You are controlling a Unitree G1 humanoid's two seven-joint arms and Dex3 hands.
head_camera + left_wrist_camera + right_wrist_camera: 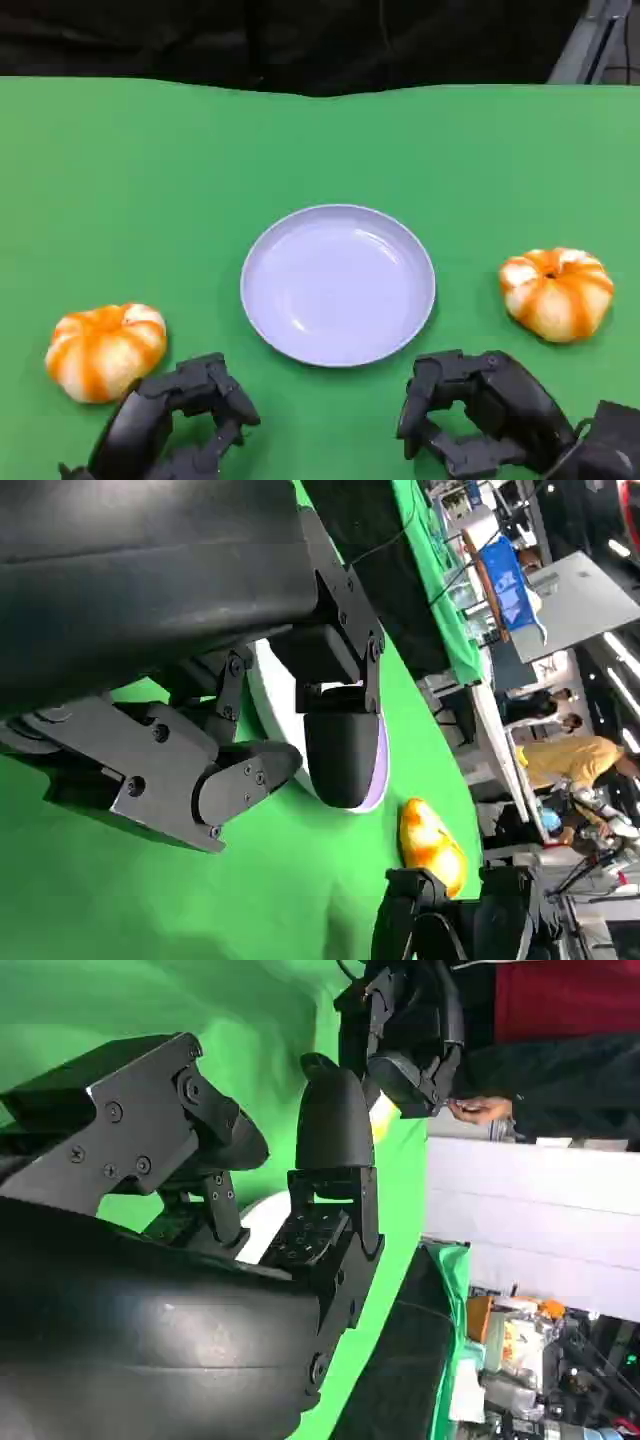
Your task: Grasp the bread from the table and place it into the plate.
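Both our left hand (pixel 175 425) and right hand (pixel 480 415) hover loosely curled and empty at the frame's bottom, so we reach wide around the lower-left bread (pixel 104 350) before lifting it to the central plate (pixel 338 285).

A green table (pixel 150 170) ran from edge to edge in the head view, evenly lit, its far edge meeting a dark, almost black backdrop (pixel 300 40). A grey slanted frame (pixel 590 40) stood at the far right corner. In the left wrist view the room opened out beyond the table: bright ceiling strip lights (pixel 622 650), a pale panel (pixel 580 600), a blue board (pixel 510 585), and people (pixel 570 755) standing by cluttered benches. In the right wrist view a white wall or partition (pixel 530 1220) rose beside the table, with a person in a red top (pixel 570 1000) near it and cluttered shelves (pixel 520 1360) further along.
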